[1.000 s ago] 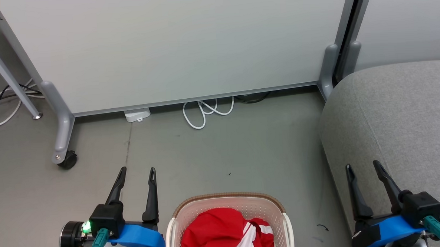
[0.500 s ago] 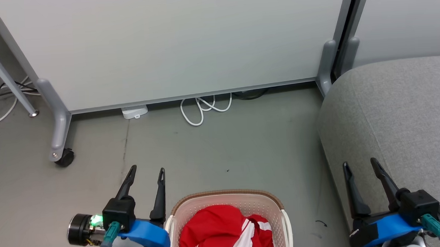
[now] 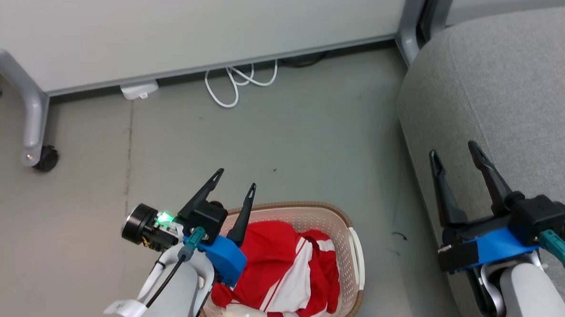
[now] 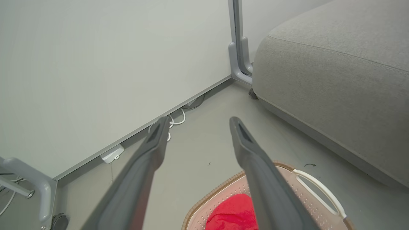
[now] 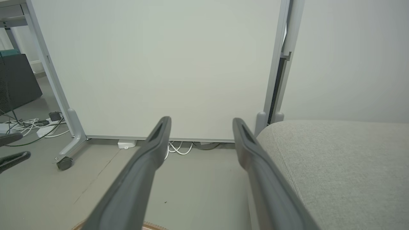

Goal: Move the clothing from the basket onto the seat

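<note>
The cream perforated basket (image 3: 323, 221) with a brown rim stands on the floor at the bottom centre of the head view. Red clothing (image 3: 272, 261) with white stripes lies bunched inside it. My left gripper (image 3: 237, 178) hangs open over the basket's far left corner, fingers pointing away and nothing between them. In the left wrist view the left gripper (image 4: 198, 119) stands above the basket (image 4: 220, 198), with a patch of red clothing (image 4: 233, 215) below. The grey seat (image 3: 508, 82) fills the right side. My right gripper (image 3: 453, 148) is open and empty over the seat's left edge (image 5: 335, 166).
A pale partition panel (image 3: 186, 29) on grey wheeled feet (image 3: 46, 158) closes off the far side. A coiled white cable (image 3: 234, 84) and a white adapter (image 3: 139, 90) lie on the floor at its base. Bare grey floor (image 3: 286, 144) separates basket and panel.
The head camera has tipped down, so the whole picture slid upward. The left gripper has swung right, from beside the basket to over its far left corner. Both grippers stay open.
</note>
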{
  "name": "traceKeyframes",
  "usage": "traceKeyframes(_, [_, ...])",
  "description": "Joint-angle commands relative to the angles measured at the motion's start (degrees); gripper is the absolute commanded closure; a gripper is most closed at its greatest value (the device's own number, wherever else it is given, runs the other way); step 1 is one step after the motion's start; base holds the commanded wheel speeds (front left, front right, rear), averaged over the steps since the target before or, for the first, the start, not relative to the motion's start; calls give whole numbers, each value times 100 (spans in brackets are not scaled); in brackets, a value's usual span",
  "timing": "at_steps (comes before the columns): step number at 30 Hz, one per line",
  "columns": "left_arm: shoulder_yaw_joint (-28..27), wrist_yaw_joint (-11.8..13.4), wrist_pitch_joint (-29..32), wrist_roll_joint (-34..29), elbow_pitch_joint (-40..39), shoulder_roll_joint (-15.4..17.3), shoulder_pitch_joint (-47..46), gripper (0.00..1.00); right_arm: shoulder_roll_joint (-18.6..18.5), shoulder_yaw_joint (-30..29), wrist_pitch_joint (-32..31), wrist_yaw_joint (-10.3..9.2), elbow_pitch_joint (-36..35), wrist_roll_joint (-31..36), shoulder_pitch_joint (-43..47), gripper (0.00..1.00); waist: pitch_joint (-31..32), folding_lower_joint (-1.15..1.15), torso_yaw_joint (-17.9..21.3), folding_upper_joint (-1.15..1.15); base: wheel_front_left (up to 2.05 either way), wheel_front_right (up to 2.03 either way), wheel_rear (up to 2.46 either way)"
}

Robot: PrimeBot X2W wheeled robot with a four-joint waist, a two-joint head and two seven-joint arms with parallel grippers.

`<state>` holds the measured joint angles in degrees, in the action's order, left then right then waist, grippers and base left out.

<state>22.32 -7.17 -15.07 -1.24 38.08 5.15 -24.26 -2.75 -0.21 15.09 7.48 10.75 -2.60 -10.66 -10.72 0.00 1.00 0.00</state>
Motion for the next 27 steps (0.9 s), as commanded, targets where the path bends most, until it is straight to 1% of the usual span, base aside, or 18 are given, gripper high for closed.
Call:
traceKeyframes(1, [127,-24,-16,-22,154,79,-274,0,-23,41,9,3,-56,33,-203,0,-514,0,251,0,0,0,0])
traceKeyframes(8, [1017,-27,-17,46,1109,253,-1054,0,-23,149,9,3,-207,-19,-741,0,-1271,0,613,0,0,0,0])
traceKeyframes(10, [1221,-28,-16,104,1357,249,-1246,0,-22,155,9,3,-253,-45,-835,0,-1465,0,672,0,0,0,0])
traceKeyframes(11, [1419,-28,-16,132,1611,254,-1436,0,-21,166,9,3,-301,-64,-928,0,-1666,0,723,0,0,0,0])
traceKeyframes(15, [1785,-28,-16,95,2189,251,-1837,0,-21,192,8,3,-401,-107,-1107,0,-2060,0,802,0,0,0,0])
traceKeyframes(21, [2243,-29,69,-147,2986,211,-2381,0,-21,251,8,3,-528,-160,-1368,0,-2584,0,887,0,0,0,0])
traceKeyframes(27, [2674,-29,394,-444,3392,218,-2698,0,-21,281,8,3,-637,-230,-1571,0,-3047,0,983,0,0,0,0])
